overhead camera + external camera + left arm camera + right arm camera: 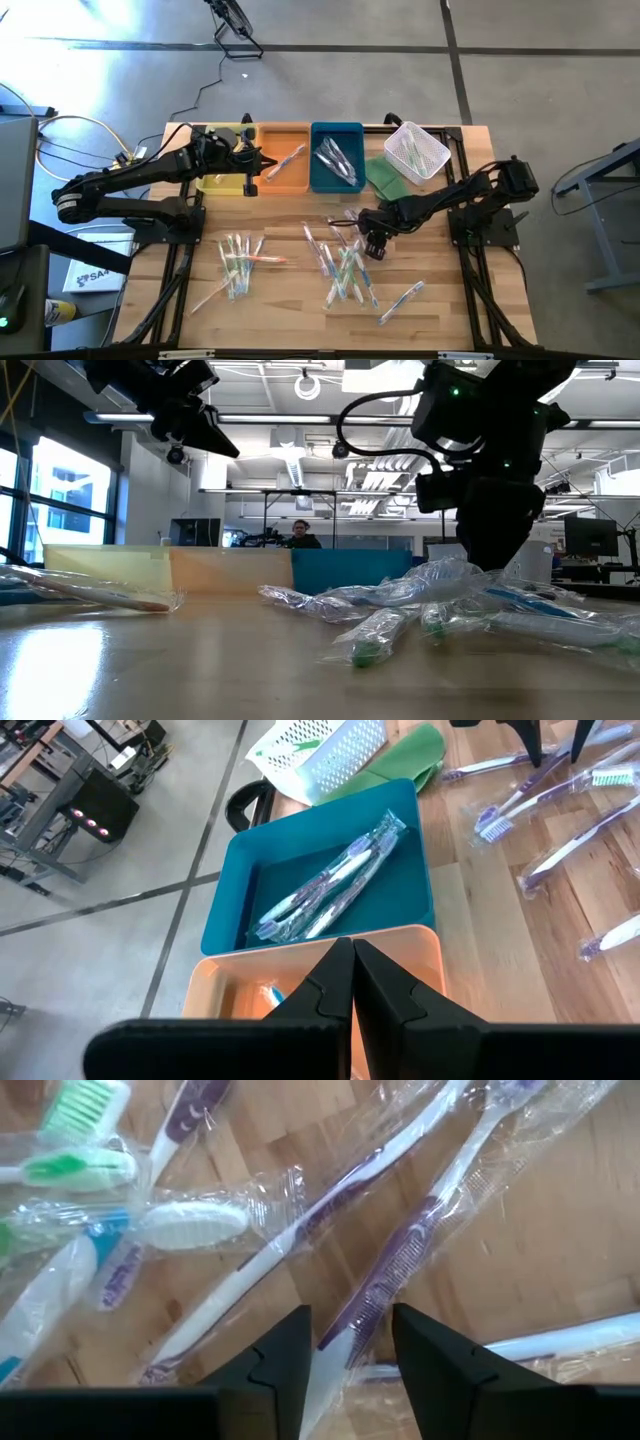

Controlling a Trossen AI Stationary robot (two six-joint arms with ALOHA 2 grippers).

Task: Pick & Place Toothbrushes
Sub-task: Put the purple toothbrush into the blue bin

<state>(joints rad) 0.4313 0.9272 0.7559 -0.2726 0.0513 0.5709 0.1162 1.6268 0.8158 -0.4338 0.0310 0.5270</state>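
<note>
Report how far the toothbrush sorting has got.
Done: wrapped toothbrushes lie in the blue tray and one in the orange tray. In hand: the right gripper is low over the table pile, jaws open astride a purple-handled toothbrush, not yet gripped. The left gripper is shut above the trays. Left: two piles on the table.

Clear-wrapped toothbrushes [345, 268] lie flat in loose piles across the lower centre, some more in the trays at upper centre.
</note>
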